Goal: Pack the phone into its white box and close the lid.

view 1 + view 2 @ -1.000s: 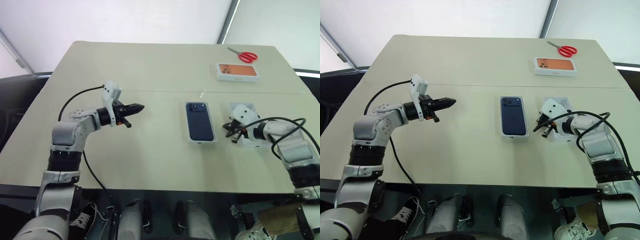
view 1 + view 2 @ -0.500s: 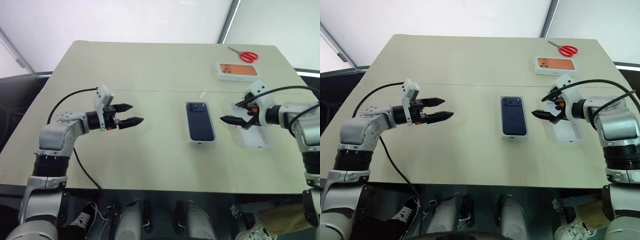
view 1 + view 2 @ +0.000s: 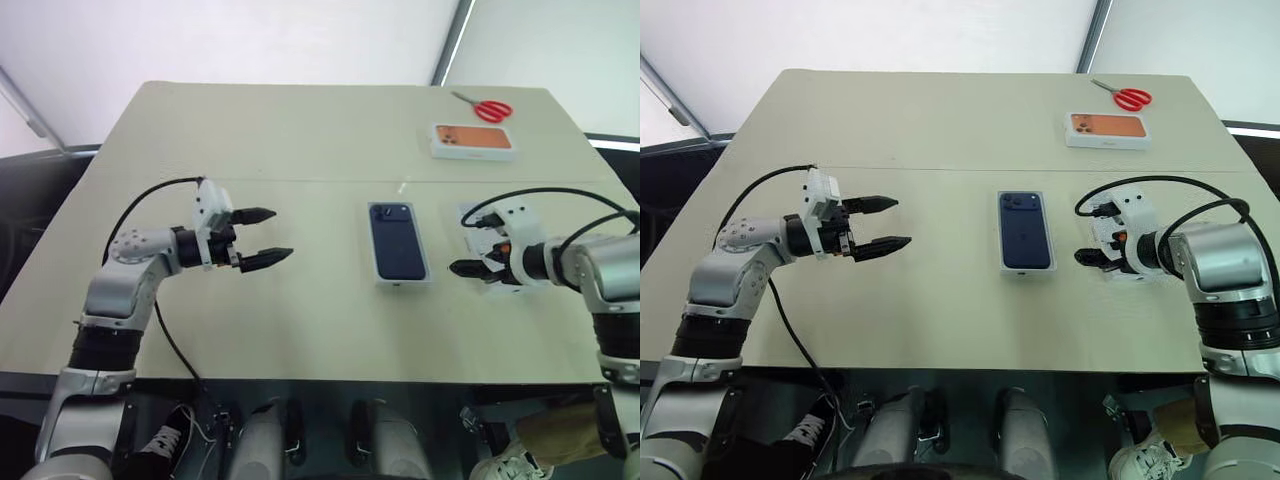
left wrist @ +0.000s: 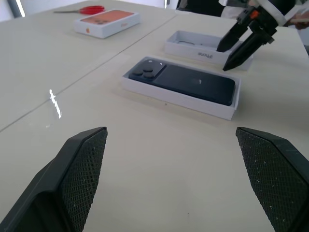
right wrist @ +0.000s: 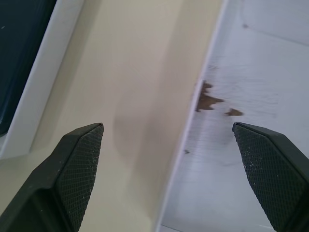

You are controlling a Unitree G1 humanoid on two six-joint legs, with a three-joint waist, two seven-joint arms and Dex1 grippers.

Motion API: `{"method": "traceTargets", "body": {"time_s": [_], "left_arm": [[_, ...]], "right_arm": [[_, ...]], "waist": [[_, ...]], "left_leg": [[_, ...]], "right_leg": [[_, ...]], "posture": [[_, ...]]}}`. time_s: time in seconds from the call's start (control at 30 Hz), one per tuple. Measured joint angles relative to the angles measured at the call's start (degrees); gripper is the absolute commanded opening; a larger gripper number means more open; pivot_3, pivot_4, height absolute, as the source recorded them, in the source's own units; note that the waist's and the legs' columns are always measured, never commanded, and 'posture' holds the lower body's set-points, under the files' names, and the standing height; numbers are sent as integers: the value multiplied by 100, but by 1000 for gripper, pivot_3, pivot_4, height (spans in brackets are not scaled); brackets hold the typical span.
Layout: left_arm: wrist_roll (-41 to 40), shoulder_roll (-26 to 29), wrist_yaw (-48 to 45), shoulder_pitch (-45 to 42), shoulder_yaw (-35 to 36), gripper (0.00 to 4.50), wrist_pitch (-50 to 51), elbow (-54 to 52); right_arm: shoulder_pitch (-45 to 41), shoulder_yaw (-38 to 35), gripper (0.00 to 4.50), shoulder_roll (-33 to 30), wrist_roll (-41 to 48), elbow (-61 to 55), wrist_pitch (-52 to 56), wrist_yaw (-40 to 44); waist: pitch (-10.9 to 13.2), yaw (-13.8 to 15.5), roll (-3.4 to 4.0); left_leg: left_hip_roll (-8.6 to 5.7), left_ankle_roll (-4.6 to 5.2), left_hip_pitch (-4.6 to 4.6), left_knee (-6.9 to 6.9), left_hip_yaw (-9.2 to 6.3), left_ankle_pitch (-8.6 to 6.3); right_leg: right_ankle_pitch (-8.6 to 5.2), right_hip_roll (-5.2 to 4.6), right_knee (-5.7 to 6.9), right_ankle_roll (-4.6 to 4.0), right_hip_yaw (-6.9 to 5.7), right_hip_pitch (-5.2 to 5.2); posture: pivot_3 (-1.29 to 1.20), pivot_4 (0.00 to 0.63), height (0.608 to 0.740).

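The dark blue phone (image 3: pixel 398 241) lies camera-side up inside the shallow white box (image 4: pixel 179 98) at the table's middle. To its right the white lid (image 4: pixel 189 49) rests open side up, plain white inside with small brown marks (image 5: pixel 207 99). My right gripper (image 3: pixel 468 258) is open and points down over the lid's left wall, one finger above the table and the other above the lid's inside. My left gripper (image 3: pixel 272 235) is open and level, well to the left of the phone and pointing toward it, with nothing between its fingers.
A white box with an orange phone picture (image 3: pixel 473 140) lies at the far right. Red-handled scissors (image 3: pixel 487 108) lie beyond it near the table's far edge. A seam (image 3: pixel 320 182) runs across the tabletop.
Both grippers have gone from shut to open. The right gripper rose and swung over the lid, then tipped down at its left wall. The left gripper rolled and drew back a little.
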Motion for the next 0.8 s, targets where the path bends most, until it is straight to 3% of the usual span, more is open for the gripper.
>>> {"method": "traceTargets", "body": {"time_s": [0.2,0.23,0.3,0.53,0.8], "left_arm": [[40,-48,-25,155,-24,4477,-277,-72],[44,-67,-16,153,-24,4494,-325,-72],[58,-142,43,141,-23,4500,-412,-64],[115,-255,185,98,-25,4500,-473,-44],[135,-277,361,96,-22,4500,-467,-44]], "right_arm": [[-9,69,4476,0,47,-185,254,-237],[-13,85,4239,3,60,-199,263,-274],[-44,101,3574,27,71,-200,304,-357],[-61,95,33,246,53,-178,346,-774],[-159,-393,33,957,-52,-145,485,-1402]], "waist": [[0,8,0],[0,9,0],[0,12,0],[-1,4,-1],[-5,-21,-7]], "left_leg": [[2,15,-7,3,0,9],[2,16,-7,3,0,9],[2,17,-8,4,0,9],[7,18,-9,4,2,10],[11,17,-5,7,3,11]], "right_leg": [[1,8,0,4,-1,-3],[1,9,0,4,-1,-2],[1,10,0,4,-1,-2],[2,22,1,5,-1,-2],[2,31,3,6,-2,1]], "posture": [[0,150,738],[0,150,738],[0,150,738],[0,150,738],[0,150,738]]}}
